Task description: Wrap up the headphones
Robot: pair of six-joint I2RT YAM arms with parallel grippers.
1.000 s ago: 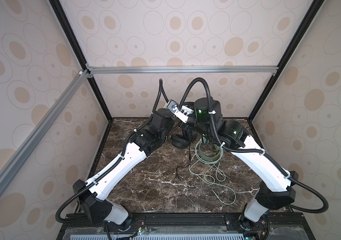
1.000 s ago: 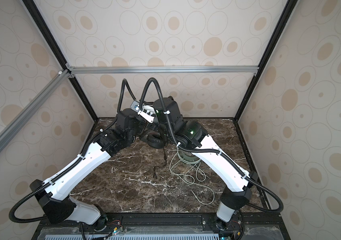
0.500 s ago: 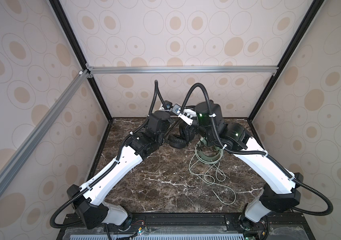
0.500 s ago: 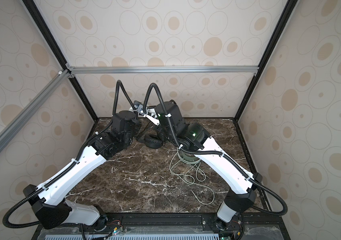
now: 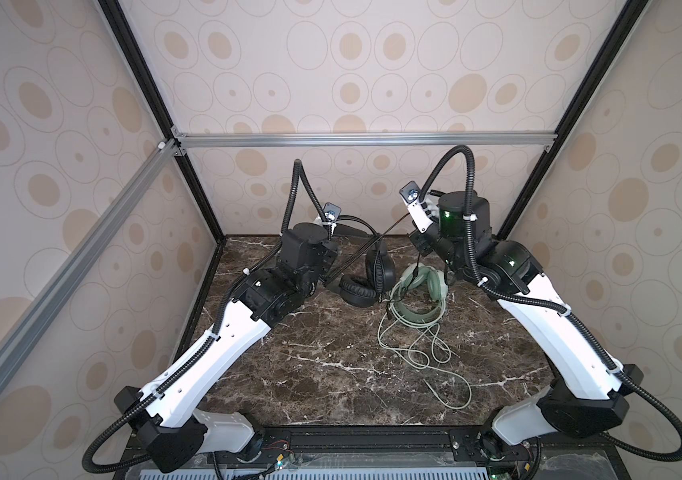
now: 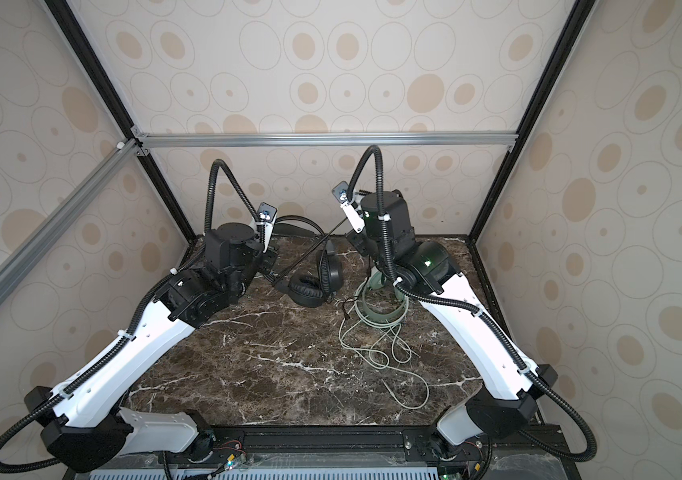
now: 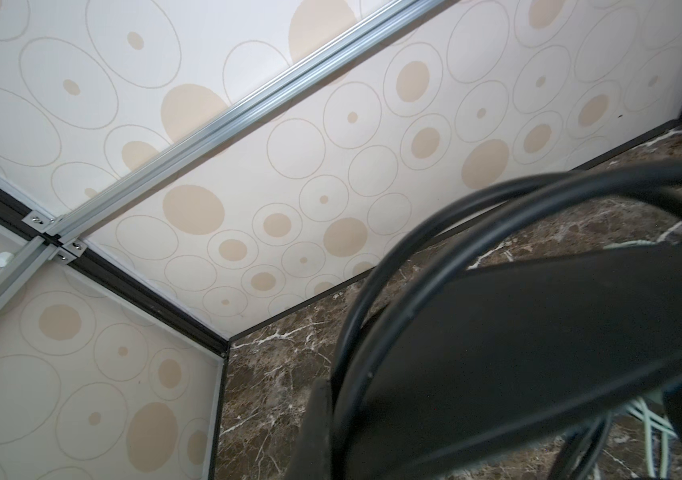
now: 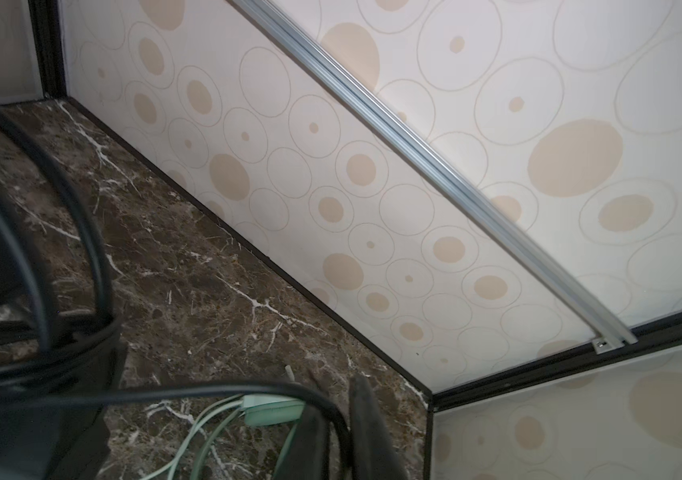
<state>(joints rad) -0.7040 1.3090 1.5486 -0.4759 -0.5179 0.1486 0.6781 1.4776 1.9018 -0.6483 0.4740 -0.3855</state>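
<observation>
We see the black headphones [image 5: 368, 278] at the back middle of the marble table [image 5: 331, 374], headband pinched by the closed left gripper [image 7: 322, 424]. Their black cable [image 5: 389, 230] runs taut to the right gripper [image 8: 339, 428], nipped on it. Mint-green headphones [image 5: 418, 286] crowd alongside. From above, both grips are hidden.

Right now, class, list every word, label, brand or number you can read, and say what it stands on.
None can be read.
Black headphones, green headphones, walls: no lettering shows.
Front rail: the parts on it are too small to tell.
</observation>
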